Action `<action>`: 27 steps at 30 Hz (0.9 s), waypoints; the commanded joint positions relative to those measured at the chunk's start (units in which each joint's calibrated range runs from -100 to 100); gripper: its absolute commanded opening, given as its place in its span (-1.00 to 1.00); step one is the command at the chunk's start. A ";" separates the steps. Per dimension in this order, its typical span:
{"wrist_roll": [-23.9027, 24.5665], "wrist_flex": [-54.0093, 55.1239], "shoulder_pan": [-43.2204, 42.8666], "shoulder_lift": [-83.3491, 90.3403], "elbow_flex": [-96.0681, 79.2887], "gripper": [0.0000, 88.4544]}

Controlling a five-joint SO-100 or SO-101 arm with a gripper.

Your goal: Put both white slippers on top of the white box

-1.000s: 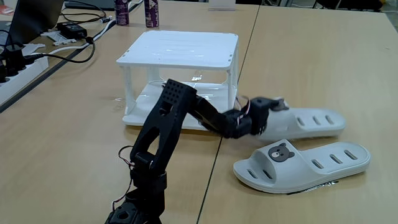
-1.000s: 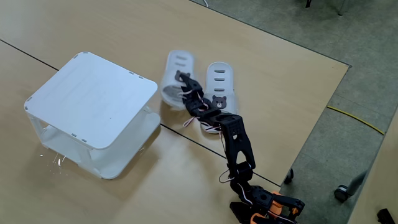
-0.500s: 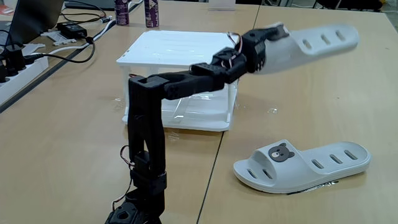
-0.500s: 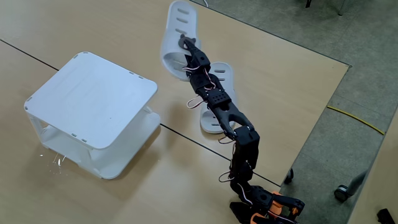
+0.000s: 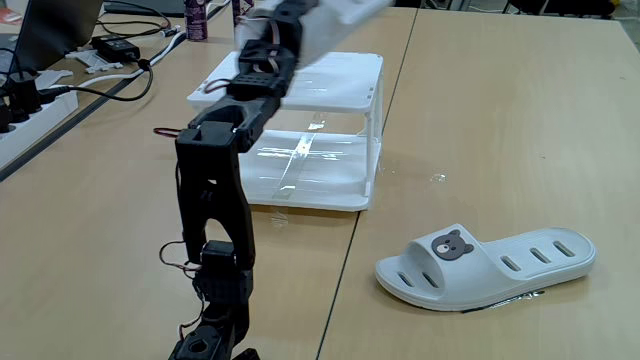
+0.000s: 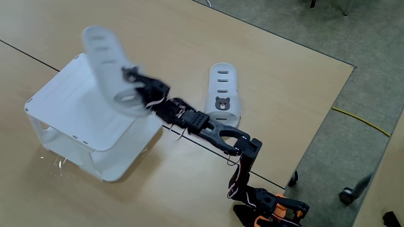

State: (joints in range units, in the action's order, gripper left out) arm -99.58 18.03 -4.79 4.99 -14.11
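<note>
Swung across from above the bare tabletop half a second earlier, the black arm (image 6: 208, 126) now carries one white slipper (image 6: 107, 66) over the white box (image 6: 69, 107), the shoe blurred with motion and held in the air above the smooth top rather than resting on it. The gripper (image 6: 136, 85) is clamped on the slipper's strap end, its jaws pinching the rubber. In a fixed view from above the table the arm (image 5: 215, 190) rises in front of the box (image 5: 330, 85) and the carried slipper (image 5: 335, 12) runs off the top edge of the picture. The second slipper (image 5: 487, 265) lies flat on the wooden tabletop, right of the seam between two table panels and well apart from the box, its brown bear-face badge facing up beside three oval vent slots. Cables (image 5: 120, 55) and a power strip (image 5: 30, 115) sit near the far left edge. No writing can be read anywhere.
</note>
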 commanded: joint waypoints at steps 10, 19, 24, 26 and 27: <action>-0.42 0.35 -15.11 0.27 8.29 -0.98; -0.42 0.35 -15.03 -16.73 24.80 -0.98; -0.42 0.35 -10.83 -23.21 31.47 -0.98; -0.42 0.35 -9.93 -23.96 32.19 -0.98; -0.42 0.35 -9.93 -24.05 32.19 -0.98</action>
State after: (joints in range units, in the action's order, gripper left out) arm -99.58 18.03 -15.96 -20.74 10.33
